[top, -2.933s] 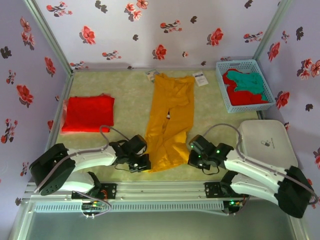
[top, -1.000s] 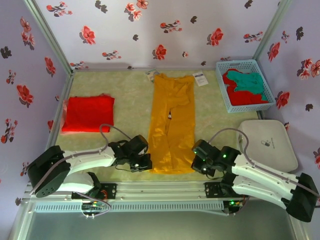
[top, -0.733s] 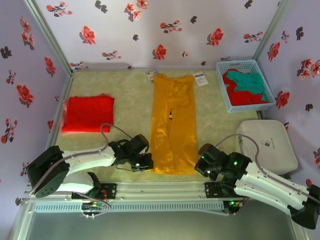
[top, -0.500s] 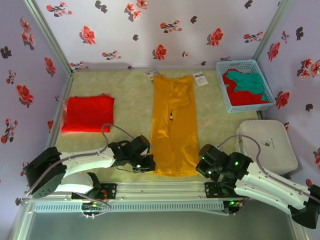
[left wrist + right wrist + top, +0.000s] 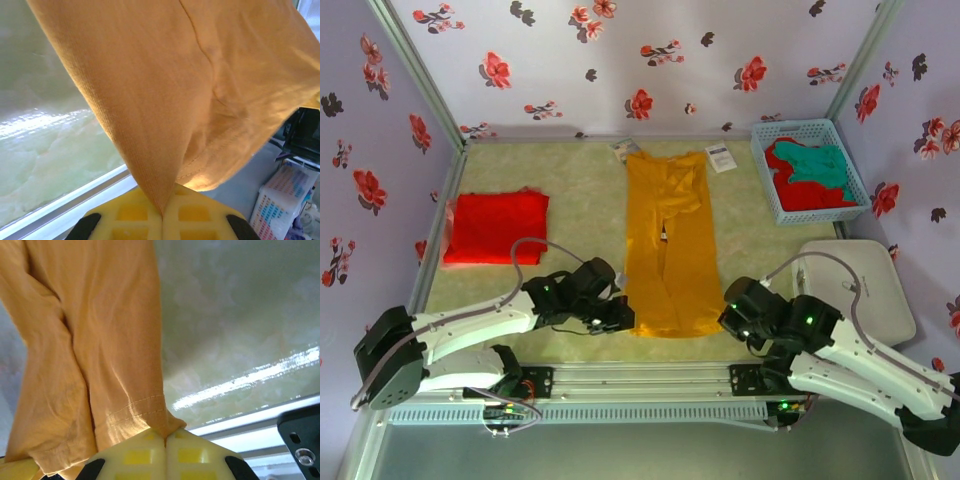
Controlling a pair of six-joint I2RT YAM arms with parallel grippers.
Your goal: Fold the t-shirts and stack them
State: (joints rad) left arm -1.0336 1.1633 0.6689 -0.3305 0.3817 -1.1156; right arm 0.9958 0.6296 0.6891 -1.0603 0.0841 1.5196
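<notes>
Mustard-yellow t-shirt (image 5: 668, 240) lies as a long, narrow strip, its sides folded inward. Its long axis runs straight away from both grippers toward the far wall: the near hem end sits between the two grippers and the neck end lies farthest from them. The cloth is wrinkled along its length, with a lengthwise crease down the middle and a small dark mark (image 5: 663, 237) showing about halfway along.

The left gripper (image 5: 618, 320) is clamped shut on the near left corner; in its wrist view the fabric (image 5: 165, 100) rises in a taut peak from between the closed yellow pads (image 5: 135, 215). The right gripper (image 5: 732, 318) is likewise closed on the near right corner, and its wrist view shows the stitched hem (image 5: 135, 407) pinched at the seam of its pads (image 5: 192, 455).

A folded red t-shirt (image 5: 497, 227) lies beyond the left gripper and off to its left. Far beyond the right gripper, a blue mesh basket (image 5: 762, 180) holds a teal t-shirt (image 5: 820, 163) on red cloth (image 5: 810, 195).
</notes>
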